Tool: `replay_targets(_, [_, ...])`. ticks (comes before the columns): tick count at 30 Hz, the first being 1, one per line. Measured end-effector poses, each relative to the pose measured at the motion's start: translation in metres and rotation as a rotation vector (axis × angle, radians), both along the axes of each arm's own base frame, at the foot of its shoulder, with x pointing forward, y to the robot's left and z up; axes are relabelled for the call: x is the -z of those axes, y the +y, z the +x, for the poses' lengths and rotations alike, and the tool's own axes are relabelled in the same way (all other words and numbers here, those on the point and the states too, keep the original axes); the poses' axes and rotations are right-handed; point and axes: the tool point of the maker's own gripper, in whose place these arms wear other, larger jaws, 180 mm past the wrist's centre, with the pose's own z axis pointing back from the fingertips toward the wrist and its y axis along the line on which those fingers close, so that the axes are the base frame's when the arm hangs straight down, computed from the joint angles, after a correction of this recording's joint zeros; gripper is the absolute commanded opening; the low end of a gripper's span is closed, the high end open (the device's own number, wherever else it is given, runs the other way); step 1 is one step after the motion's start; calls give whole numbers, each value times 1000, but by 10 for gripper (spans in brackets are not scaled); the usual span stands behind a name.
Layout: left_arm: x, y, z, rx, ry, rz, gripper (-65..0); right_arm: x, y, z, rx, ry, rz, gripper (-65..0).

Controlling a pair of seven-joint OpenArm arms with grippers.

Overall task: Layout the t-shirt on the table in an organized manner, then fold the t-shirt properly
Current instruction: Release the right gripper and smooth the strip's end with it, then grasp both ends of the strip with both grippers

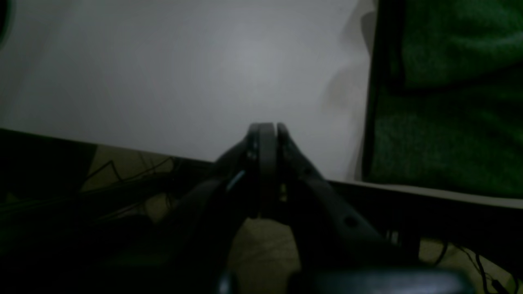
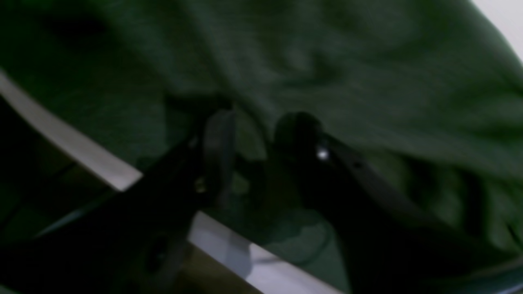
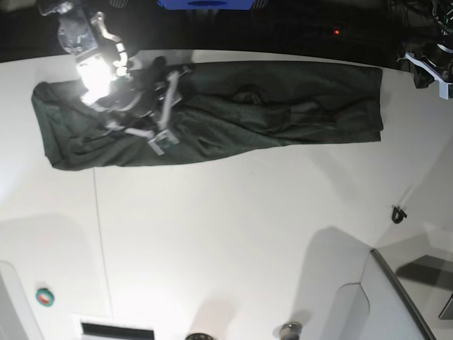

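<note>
In the left wrist view the left gripper (image 1: 267, 130) has its jaws pressed together with nothing between them, hanging just inside the near edge of the white table (image 1: 184, 81); the dark green t-shirt (image 1: 449, 102) lies at the right, its hem running along the tabletop, and below the table edge there are dim cables on a yellowish floor (image 1: 261, 249). In the right wrist view, blurred and dark, the right gripper (image 2: 257, 134) stands with its jaws parted over the t-shirt (image 2: 347, 61), cloth showing in the gap, though whether it is gripped cannot be told; a strip of pale table edge (image 2: 81, 155) crosses below. The base view shows the t-shirt (image 3: 283, 106) stretched lengthwise along the far side of the table (image 3: 233, 234), rumpled, with the right gripper (image 3: 159, 138) over its left half, a thin dark seam line (image 3: 101, 241) crossing the surface, and dark room beyond.
</note>
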Motion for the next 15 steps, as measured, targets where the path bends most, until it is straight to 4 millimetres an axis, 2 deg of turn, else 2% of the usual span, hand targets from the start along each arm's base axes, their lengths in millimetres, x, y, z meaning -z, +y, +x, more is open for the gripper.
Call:
replay_targets(3, [1, 0, -2, 0, 5, 0, -650, -27, -44, 33, 146, -99, -7, -365])
replay_targets(5, [1, 0, -2, -1, 5, 0, -650, -42, -83, 60, 261, -158, -34, -365])
replay_targets(7, [0, 0, 0, -1, 1, 0, -650, -46, -113, 84, 349, -186, -39, -368])
replay_targets(9, [0, -1, 0, -1, -2, -2, -650, -37, -137, 101, 413, -182, -51, -425])
replay_targets(12, [5, -13, 12, 3, -16, -24, -650, -12, -144, 111, 445, -139, -26, -611])
replay_targets(13, [8, -20, 17, 0, -31, -41, -650, -2, -142, 111, 455, -109, -14, -645])
replay_targets(15, [14, -41, 29, -8, -71, -93, -650, 11, -139, 111, 462, -73, -2, -642])
